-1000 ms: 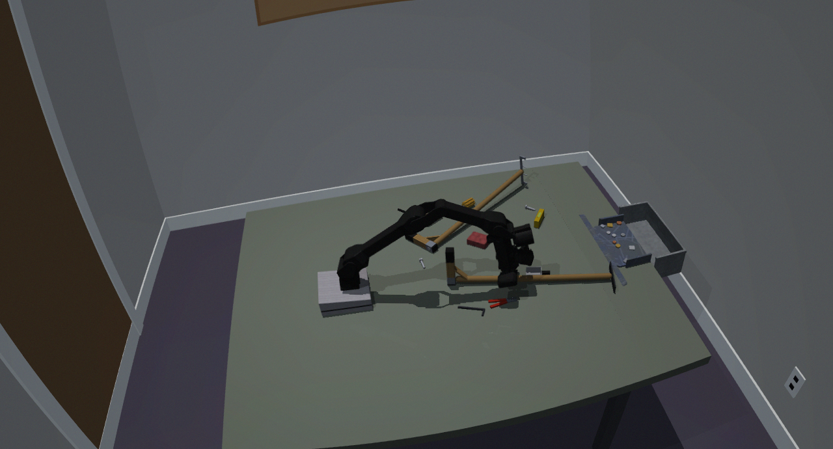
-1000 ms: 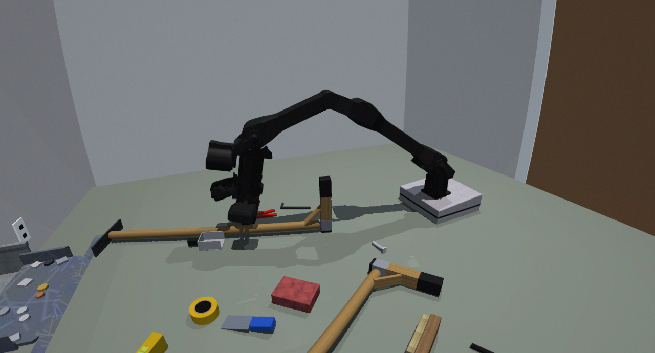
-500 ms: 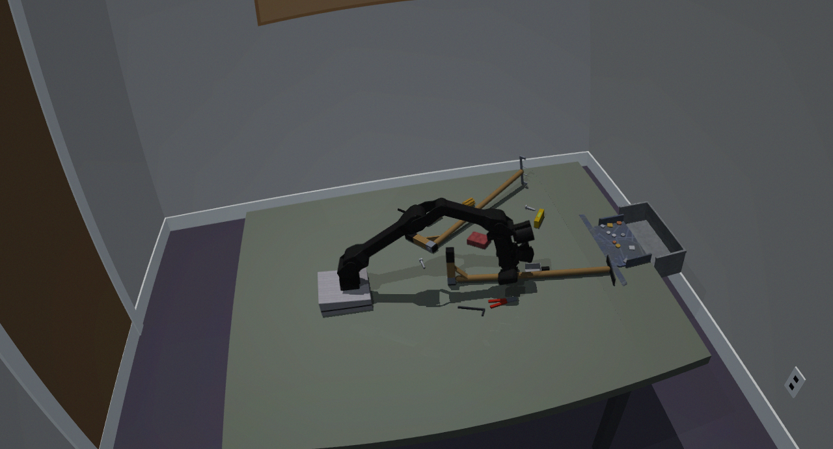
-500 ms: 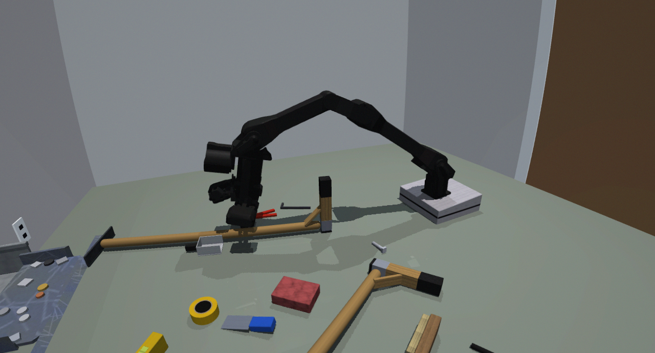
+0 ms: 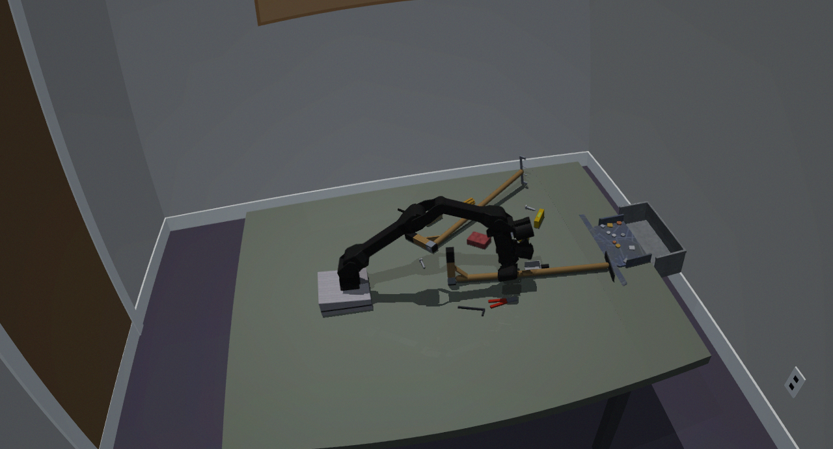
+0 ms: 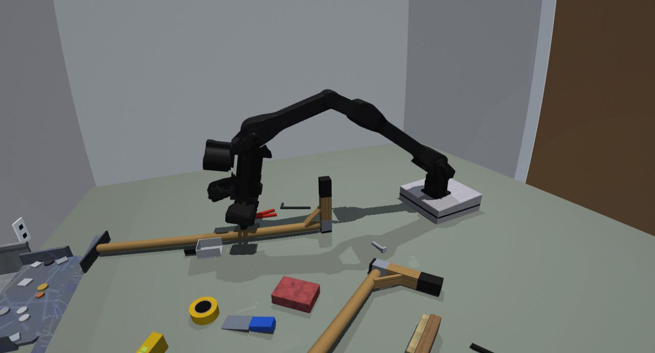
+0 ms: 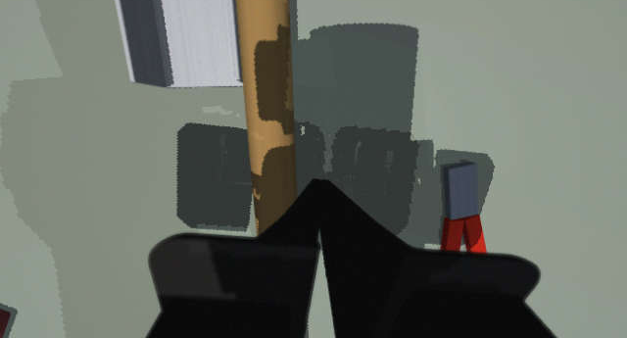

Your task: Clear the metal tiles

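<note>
One long scraper (image 5: pixel 559 270) (image 6: pixel 174 241) (image 7: pixel 268 98) beside the clenched, empty jaws (image 5: pixel 507 278) (image 6: pixel 244 227); blade near bench plate (image 5: pixel 611 245) (image 6: pixel 34 295).

Our matte-black jointed arm (image 5: pixel 381 237) (image 6: pixel 297 111), slim angular links, rounded joint housings, black cylindrical wrist part (image 5: pixel 522 228) (image 6: pixel 218 155), broad round-cornered black fingers

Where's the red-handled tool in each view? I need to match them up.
Top: below centre, under the gripper.
Exterior: centre, partly behind the gripper.
Wrist: right side, handles cut off by the gripper.
Shared landmark: the wooden shaft beside it.
</note>
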{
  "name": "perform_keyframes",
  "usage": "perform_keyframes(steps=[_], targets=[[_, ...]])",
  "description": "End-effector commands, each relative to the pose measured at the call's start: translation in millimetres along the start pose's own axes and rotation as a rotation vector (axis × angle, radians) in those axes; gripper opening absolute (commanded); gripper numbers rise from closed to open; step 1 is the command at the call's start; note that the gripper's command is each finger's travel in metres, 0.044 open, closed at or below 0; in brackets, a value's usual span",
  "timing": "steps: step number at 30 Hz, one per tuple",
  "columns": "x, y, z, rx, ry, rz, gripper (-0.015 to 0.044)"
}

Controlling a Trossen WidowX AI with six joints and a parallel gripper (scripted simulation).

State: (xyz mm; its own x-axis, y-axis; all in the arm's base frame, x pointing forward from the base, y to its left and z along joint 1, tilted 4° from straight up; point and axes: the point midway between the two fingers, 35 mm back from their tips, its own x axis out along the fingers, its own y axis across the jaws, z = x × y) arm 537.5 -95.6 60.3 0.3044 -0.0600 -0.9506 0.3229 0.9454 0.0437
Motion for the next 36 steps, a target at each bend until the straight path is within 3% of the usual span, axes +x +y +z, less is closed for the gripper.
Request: perform_keyframes(steps=[1,19,36], targets=[[-18.4,-0.7,7.1,0.0,-0.023,0.004,0.0],[-85.9,-1.5,19.5,0.0,-0.085,0.013,0.0],[-88.1,-1.6,20.2,0.005,-0.09,0.012,0.0]])
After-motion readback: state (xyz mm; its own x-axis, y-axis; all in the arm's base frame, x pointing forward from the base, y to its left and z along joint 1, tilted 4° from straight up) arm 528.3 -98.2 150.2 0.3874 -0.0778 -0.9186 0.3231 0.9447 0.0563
